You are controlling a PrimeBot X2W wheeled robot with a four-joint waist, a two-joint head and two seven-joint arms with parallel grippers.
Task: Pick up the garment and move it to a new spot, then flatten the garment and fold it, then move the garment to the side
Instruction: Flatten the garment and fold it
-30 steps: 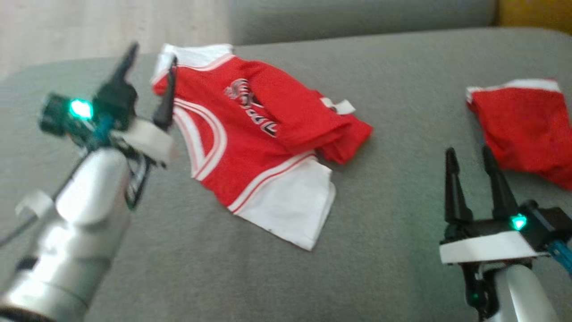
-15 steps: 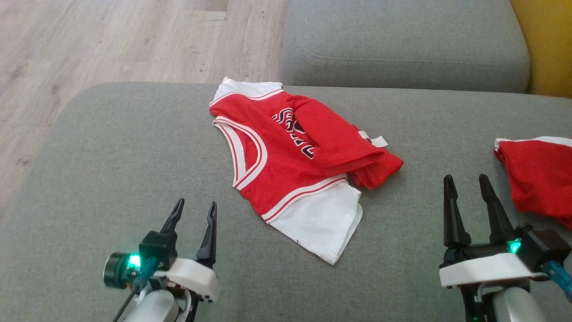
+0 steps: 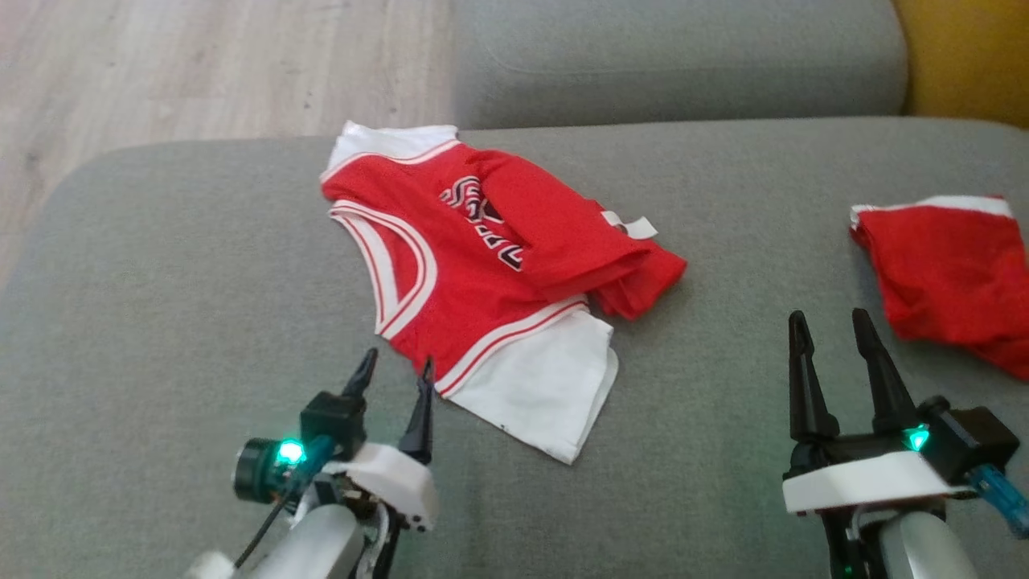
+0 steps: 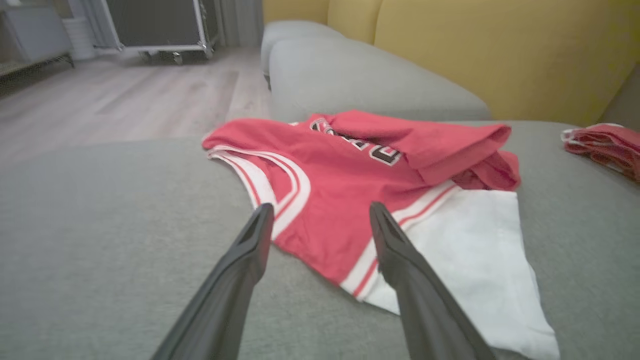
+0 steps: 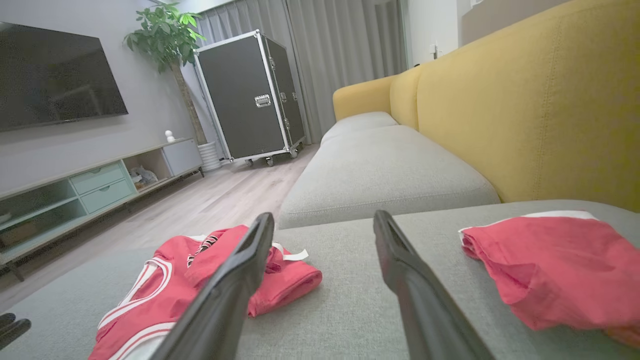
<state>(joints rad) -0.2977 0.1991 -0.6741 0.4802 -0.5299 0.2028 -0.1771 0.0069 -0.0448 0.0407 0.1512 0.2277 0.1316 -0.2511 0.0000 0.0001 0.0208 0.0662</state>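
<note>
Seat cushion: the grey sofa seat cushion (image 3: 201, 265) is the landmark for every place below.
Garment: a red basketball jersey (image 3: 474, 273) with white trim and dark lettering lies on the cushion's middle, nearer its far edge than its near one.
Long axis: it runs diagonally across the cushion, from the far left to the near right.
Ends: a small white panel points at the cushion's far edge, and a larger white panel (image 3: 539, 394) points at its near edge.
Opening: a curved, white-trimmed opening faces the cushion's left side.
Lie: the jersey isn't flat. A red flap is folded over part of the lettering on the side toward the cushion's right, and a white tag (image 3: 631, 225) sticks out there.
Left gripper (image 3: 398, 362): over the cushion's near-left part, fingers spread with nothing between them, their tips just short of the jersey's near striped edge. Whether they touch the fabric I cannot tell.
Right gripper (image 3: 828, 318): over the cushion's near-right part, fingers spread and empty, well apart from the jersey.
Second garment: a crumpled red piece with a white edge (image 3: 949, 273) lies at the cushion's right side.
Beyond the far edge: another grey cushion (image 3: 675, 64), a yellow backrest (image 3: 965, 56) and a wooden floor (image 3: 201, 64).
</note>
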